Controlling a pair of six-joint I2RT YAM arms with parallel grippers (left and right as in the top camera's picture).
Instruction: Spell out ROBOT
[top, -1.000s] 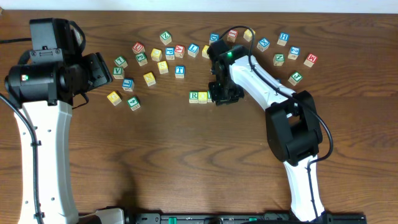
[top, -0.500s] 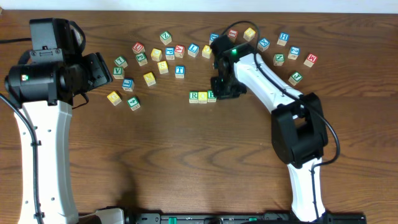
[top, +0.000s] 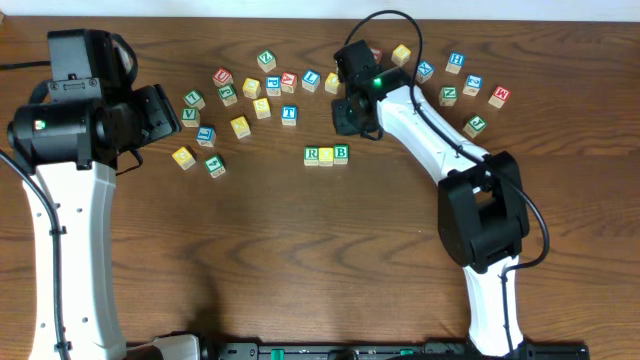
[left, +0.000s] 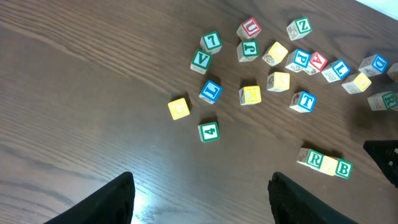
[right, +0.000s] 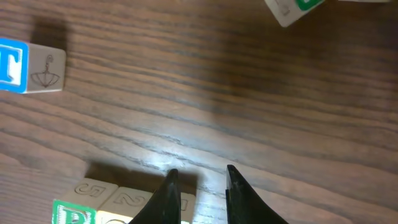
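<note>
A row of three cubes lies mid-table: green R (top: 311, 155), a plain yellow cube (top: 326, 156) and green B (top: 341, 154), touching side by side. The blue T (top: 289, 114) sits apart, beyond the row among the loose cubes, with a yellow cube (top: 240, 127) further left. My right gripper (top: 352, 126) hovers just beyond the B. Its fingers stand a narrow gap apart (right: 201, 171) with nothing between them, and the row's cubes (right: 134, 198) lie below. My left gripper (left: 202, 199) is wide open and empty, far left of the row (left: 329, 165).
Several lettered cubes lie scattered along the far side, from a green V (top: 190, 116) on the left to a red W (top: 499, 96) on the right. A yellow cube (top: 183, 157) and a green 4 cube (top: 215, 166) lie nearest my left gripper (top: 168, 112).
My right gripper has let go of the B cube at the row's right end and drawn back toward the far side. The left arm has not moved.
</note>
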